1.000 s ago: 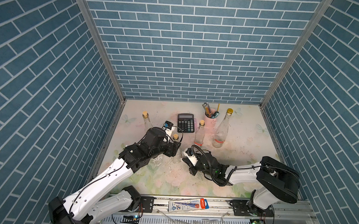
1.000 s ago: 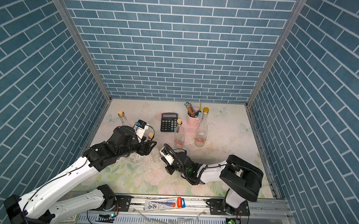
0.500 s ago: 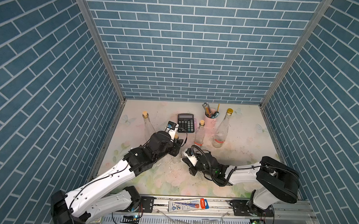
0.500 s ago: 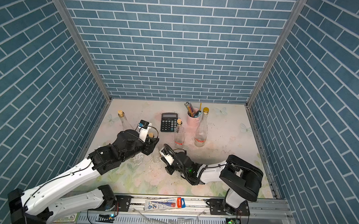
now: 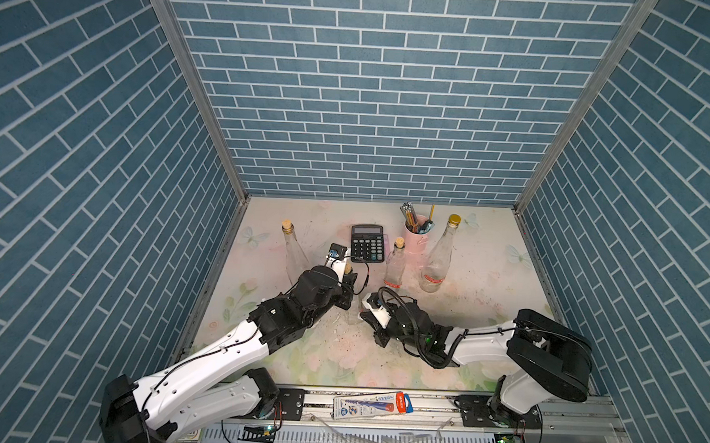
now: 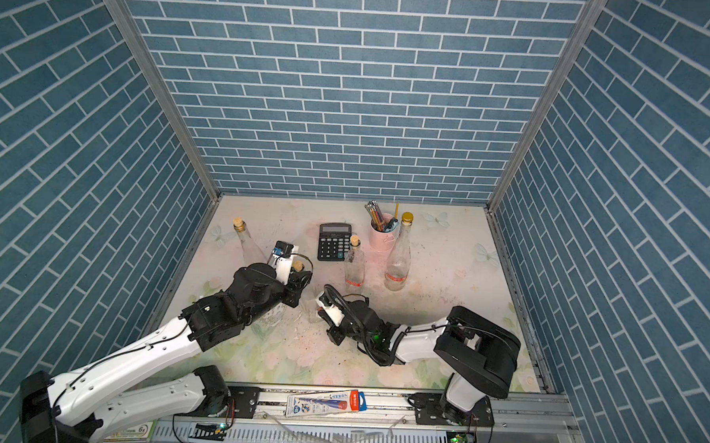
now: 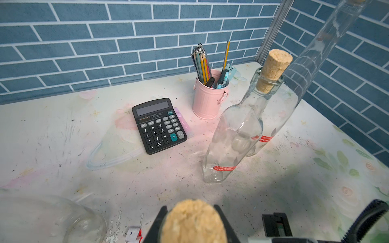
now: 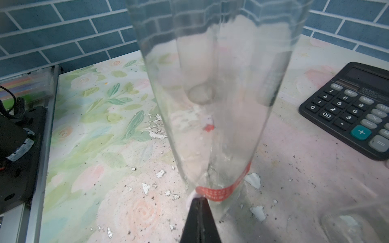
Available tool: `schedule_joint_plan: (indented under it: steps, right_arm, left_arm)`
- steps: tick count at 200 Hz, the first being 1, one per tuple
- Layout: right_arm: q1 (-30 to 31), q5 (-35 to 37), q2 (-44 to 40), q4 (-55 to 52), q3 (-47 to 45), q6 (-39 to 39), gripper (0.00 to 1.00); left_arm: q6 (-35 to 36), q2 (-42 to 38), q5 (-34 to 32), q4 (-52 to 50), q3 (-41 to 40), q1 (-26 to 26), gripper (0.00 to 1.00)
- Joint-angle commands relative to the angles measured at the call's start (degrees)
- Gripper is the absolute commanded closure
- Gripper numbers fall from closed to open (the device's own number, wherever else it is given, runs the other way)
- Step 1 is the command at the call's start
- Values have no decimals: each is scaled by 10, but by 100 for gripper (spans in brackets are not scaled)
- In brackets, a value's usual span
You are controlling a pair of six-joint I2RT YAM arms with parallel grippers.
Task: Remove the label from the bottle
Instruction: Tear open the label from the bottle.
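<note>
Top views, front rail: a flat red-and-white pack [image 5: 372, 404] is laid along the rail.

Near half of the table [image 5: 486, 277]: white paper flakes [image 8: 161, 173] are scattered around the bottle [image 8: 214, 105], which is stood between the two arms.

- At its foot, the right gripper [image 8: 199, 199] is seen with jaws pressed together. The tip is set against the red label [image 8: 219, 192]. Whether any label is pinched cannot be told.
- At its top, the left gripper [image 7: 192, 227] is placed with jaws either side of the cork [image 7: 192, 212]. A firm grip cannot be confirmed.

Behind are ranged a small corked bottle [image 5: 394, 265], a tall gold-capped bottle [image 5: 438, 259], a calculator [image 5: 366, 243] and a conical corked bottle [image 5: 294, 253].

Farthest back: a pink cup [image 5: 416, 237], filled with pencils.
</note>
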Motion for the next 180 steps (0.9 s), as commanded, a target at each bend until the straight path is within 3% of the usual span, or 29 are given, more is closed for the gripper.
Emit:
schedule_joint_plan:
  steps: [1,28,107,180]
  right_arm:
    - [3,-1,0,9,-4,16,100]
    - [3,1,-24,-2,-3,13,100]
    - [2,5,-77,-41,-8,2,100]
    - [1,15,-97,-52,-10,-5,100]
  left_arm:
    - [18,-12,22,16,-5,-2,89]
    - [63,-16,42,-9,17,-2,100]
    - [187,-26,78,-95,90,1,100]
    - [205,-51,172,-132,118,48,100]
